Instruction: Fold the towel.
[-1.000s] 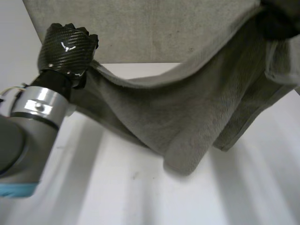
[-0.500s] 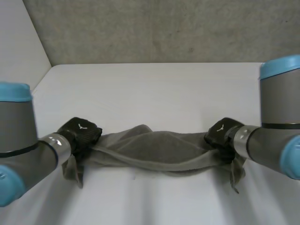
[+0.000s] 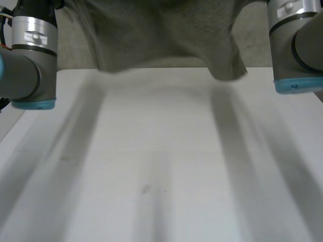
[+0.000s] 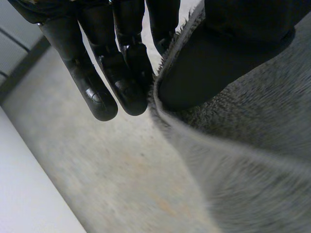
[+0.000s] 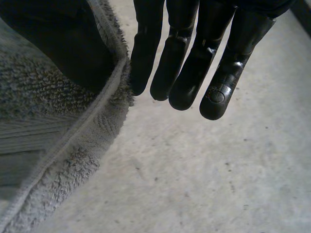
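A: Lifted well off the surface (image 3: 161,166) since half a second ago. Lay strung low between the two wrists then, just above the white top.

B: Meaning the towel (image 3: 166,40)?

A: Yes. Hangs up high now, clear of the surface, sagging in grey folds between left arm (image 3: 31,60) and right arm (image 3: 297,45). Droops lowest in a flap nearer the right arm.

B: Grip on the left?

A: Left hand (image 4: 121,73) grasping the towel. Hem pinched between straight fingers (image 4: 92,92) and thumb, seen along the palm in the left wrist view. Cannot tell whether a corner or a plain stretch of edge.

B: And on the right?

A: Much the same. Right hand (image 5: 184,63) clamped on the towel's hem, thumb pressed onto the pile on one side, fingers (image 5: 216,97) straight on the other.

B: Farthest back?

A: Speckled grey wall (image 3: 255,45), behind the hanging cloth and meeting the far edge of the surface.
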`<action>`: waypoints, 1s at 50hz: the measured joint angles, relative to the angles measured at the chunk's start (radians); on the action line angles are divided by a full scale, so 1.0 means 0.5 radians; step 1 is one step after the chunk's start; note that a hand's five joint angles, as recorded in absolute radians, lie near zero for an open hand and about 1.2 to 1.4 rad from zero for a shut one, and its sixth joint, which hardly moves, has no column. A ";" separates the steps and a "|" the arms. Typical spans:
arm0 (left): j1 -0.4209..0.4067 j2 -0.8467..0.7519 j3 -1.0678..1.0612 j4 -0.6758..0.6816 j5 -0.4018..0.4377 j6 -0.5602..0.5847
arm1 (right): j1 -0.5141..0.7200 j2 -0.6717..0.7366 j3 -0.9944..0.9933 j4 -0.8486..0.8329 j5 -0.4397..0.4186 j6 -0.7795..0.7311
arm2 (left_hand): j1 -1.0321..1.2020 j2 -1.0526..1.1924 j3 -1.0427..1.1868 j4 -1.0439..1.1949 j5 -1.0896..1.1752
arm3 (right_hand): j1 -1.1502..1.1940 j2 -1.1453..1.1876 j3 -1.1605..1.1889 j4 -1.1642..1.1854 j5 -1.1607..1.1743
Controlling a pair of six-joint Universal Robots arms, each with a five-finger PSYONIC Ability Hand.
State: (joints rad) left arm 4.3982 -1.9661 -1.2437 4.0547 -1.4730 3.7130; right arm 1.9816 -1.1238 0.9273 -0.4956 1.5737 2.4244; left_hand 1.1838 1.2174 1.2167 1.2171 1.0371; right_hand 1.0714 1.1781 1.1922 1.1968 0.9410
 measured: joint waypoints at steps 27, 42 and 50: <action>0.087 -0.139 -0.961 -1.002 0.053 0.009 | -0.066 0.209 1.129 0.952 -0.443 -0.036 | -0.215 -0.268 -0.266 -0.251 -0.239 | 0.000 0.000 0.000 0.000 0.000; 0.114 -0.210 -0.989 -0.990 0.040 0.117 | -0.253 -0.060 1.375 0.934 -0.485 0.283 | -1.297 -1.374 -1.364 -1.371 -1.360 | 0.000 0.000 0.000 0.000 0.000; 0.149 -0.215 -1.021 -0.979 0.034 0.121 | -0.329 -0.109 1.459 0.864 -0.510 0.396 | -1.361 -1.437 -1.433 -1.440 -1.431 | 0.000 0.000 0.000 0.000 0.000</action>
State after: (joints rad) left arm 4.4725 -2.0734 -1.7543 3.5649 -1.4562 3.7733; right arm 1.8170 -1.1782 1.6570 -0.0634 1.3189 2.6225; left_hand 0.5034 0.4990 0.5002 0.4970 0.3216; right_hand 1.0714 1.1781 1.1923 1.1969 0.9411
